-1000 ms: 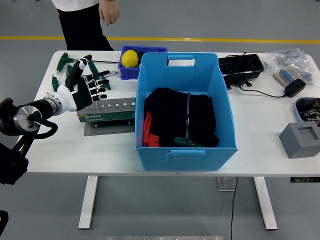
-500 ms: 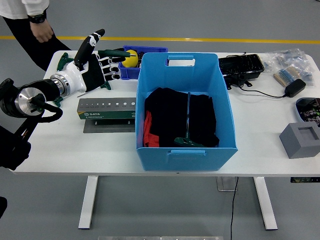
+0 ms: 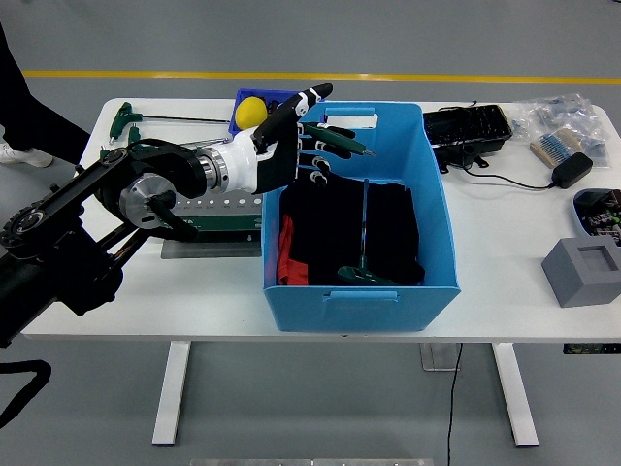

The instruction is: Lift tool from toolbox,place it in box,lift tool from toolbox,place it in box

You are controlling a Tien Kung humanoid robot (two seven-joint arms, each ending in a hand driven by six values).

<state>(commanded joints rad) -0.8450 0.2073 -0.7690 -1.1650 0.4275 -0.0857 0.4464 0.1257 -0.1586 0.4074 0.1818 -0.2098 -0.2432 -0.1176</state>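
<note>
My left hand (image 3: 303, 146) is over the left side of the big blue box (image 3: 439, 243), above its rim. Its fingers are shut on a green-handled T-shaped tool (image 3: 342, 143) that sticks out to the right. The green and grey tool holder (image 3: 218, 207) stands on the table left of the box, partly hidden behind my forearm. Inside the box another T-handle tool (image 3: 365, 252) with a green grip lies on black cloth (image 3: 330, 223), with something red (image 3: 286, 254) at the left wall. The right arm is out of view.
More green T-handle tools (image 3: 122, 117) lie at the table's far left. A small blue bin with a yellow ball (image 3: 251, 112) sits behind the box. A black tray (image 3: 466, 126), cable, charger and grey block (image 3: 585, 272) are on the right. A person's leg (image 3: 24, 107) is at the far left.
My left hand has carried the green-handled tool from above the tool holder rightward, over the blue box. The person has stepped away to the left.
</note>
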